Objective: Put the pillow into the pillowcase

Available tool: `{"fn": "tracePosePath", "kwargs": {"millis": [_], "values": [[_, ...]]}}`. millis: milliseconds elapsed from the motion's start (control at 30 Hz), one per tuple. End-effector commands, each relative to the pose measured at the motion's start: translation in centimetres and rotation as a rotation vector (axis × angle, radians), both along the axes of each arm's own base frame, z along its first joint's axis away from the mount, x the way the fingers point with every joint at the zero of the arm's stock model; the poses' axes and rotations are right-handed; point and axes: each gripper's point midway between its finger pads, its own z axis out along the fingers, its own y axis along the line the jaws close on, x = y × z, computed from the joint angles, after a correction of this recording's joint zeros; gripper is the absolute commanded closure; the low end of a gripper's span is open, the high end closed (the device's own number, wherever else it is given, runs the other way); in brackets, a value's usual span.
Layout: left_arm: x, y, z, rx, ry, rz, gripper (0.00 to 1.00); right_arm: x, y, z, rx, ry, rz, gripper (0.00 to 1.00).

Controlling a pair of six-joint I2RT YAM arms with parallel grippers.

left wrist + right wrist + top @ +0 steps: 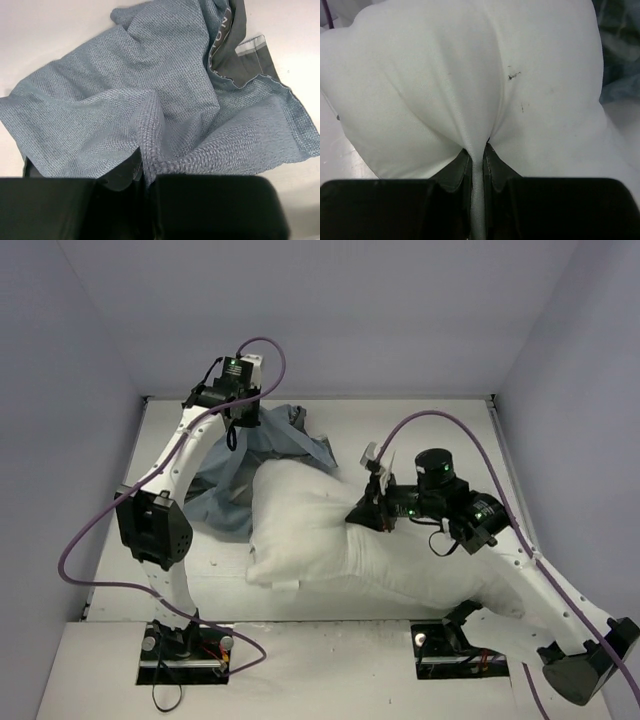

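Note:
The white pillow (330,535) lies across the middle of the table, its far end against the crumpled blue-grey pillowcase (235,475). My right gripper (375,508) is shut on a pinched fold of the pillow (470,90), at its upper right side. At the back left, my left gripper (248,418) is shut on a raised fold of the pillowcase (125,95), whose dark striped hem (235,45) shows at the top right of the left wrist view. The pillowcase's opening is hidden among the folds.
White walls close in the table (200,570) on three sides. Purple cables (95,530) loop beside both arms. A small tag (283,586) sticks out at the pillow's near edge. The arm bases (185,650) sit at the near edge.

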Motion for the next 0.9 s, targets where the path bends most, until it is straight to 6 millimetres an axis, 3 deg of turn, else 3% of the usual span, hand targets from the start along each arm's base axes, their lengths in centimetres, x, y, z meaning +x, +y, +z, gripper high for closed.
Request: {"fn": "tracePosePath", "kwargs": {"millis": [0, 167, 233, 467, 600, 733, 800, 867], "values": [[0.6, 0.6, 3.8, -0.027, -0.091, 0.027, 1.0, -1.2, 1.4, 2.2, 0.075, -0.04, 0.044, 1.0], [-0.5, 0.3, 4.2, -0.06, -0.086, 0.02, 1.0, -0.7, 3.5, -0.2, 0.006, -0.008, 0.084, 1.0], [-1.3, 0.4, 3.2, -0.057, -0.06, 0.015, 1.0, 0.1, 3.9, -0.1, -0.007, -0.028, 0.078, 1.0], [-4.9, 1.4, 2.8, -0.059, -0.034, 0.02, 1.0, 5.6, 5.0, -1.7, -0.117, -0.095, -0.018, 1.0], [-7.2, 1.2, 2.6, -0.088, -0.015, -0.01, 1.0, 9.4, 4.9, 0.6, -0.127, -0.19, -0.139, 1.0], [-8.8, 1.1, 2.7, -0.107, -0.004, -0.027, 1.0, 11.8, 5.4, 2.4, -0.101, -0.244, -0.232, 1.0], [-9.5, 0.9, 2.7, -0.116, 0.006, -0.04, 1.0, 12.5, 6.2, 2.6, -0.078, -0.257, -0.248, 1.0], [-9.8, 0.9, 2.6, -0.116, 0.014, -0.043, 1.0, 13.2, 6.6, 1.1, -0.106, -0.247, -0.281, 1.0]]}}
